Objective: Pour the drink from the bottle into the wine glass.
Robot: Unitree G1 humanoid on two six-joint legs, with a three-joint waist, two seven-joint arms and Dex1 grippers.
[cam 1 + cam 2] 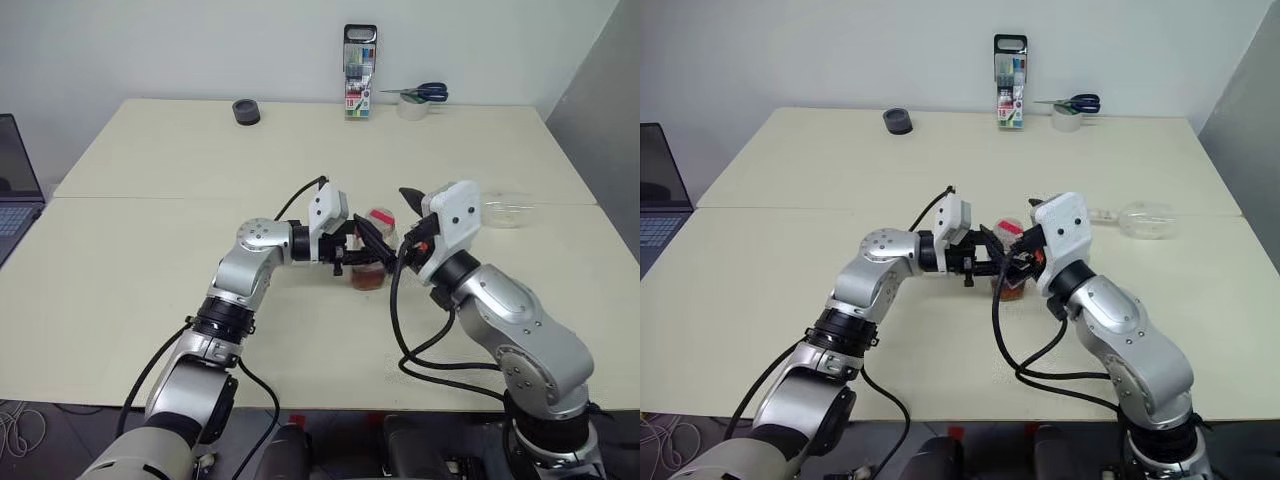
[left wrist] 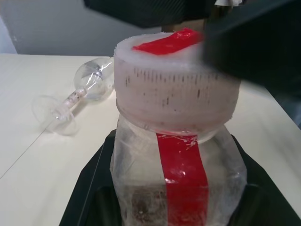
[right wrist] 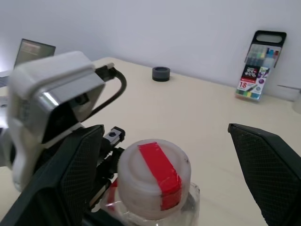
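Your left gripper (image 1: pixel 362 243) is clenched on the bottle (image 1: pixel 373 256), which stands upright on the table (image 1: pixel 150 240) near the front middle, its cap (image 3: pixel 153 173) on and striped with red tape. A little reddish-brown drink (image 1: pixel 368 279) sits in the bottom of it. Your right gripper (image 3: pixel 174 160) is released, its two black fingers (image 3: pixel 265 165) spread wide on either side of the cap without touching it. The wine glass (image 2: pixel 77 96) lies on its side on the table, well off to the right of the bottle. At the far edge stand a marker case (image 1: pixel 360 72), scissors (image 1: pixel 425 93) resting on a tape roll (image 1: pixel 412 107), and a small dark ring (image 1: pixel 246 111).
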